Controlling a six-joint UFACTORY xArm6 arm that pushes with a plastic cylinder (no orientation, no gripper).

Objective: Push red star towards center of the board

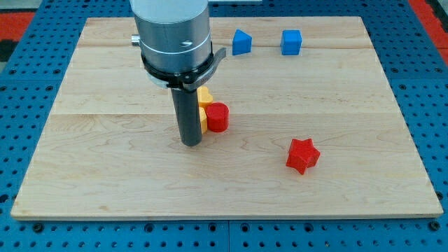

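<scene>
My tip (pixel 191 143) touches the yellow block (pixel 204 105) — red star (pixel 302 155) well apart.

You are looking at an evenly, brightly lit scene: the wooden board (pixel 231 182) shows its pale grain clearly from edge to edge, with no dark corners. Light seems to fall from above, since shadows are short and soft. You can see a faint shadow hugging the red star (pixel 302 155) on its lower side, and a small dark patch on the board just around my tip (pixel 192 143). The metal collar (pixel 173 42) above the rod carries soft grey highlights but no harsh glare. Focus is sharp across the board, though the collar nearest the view's top looks slightly soft. The board's edges run straight, without visible bending.
</scene>
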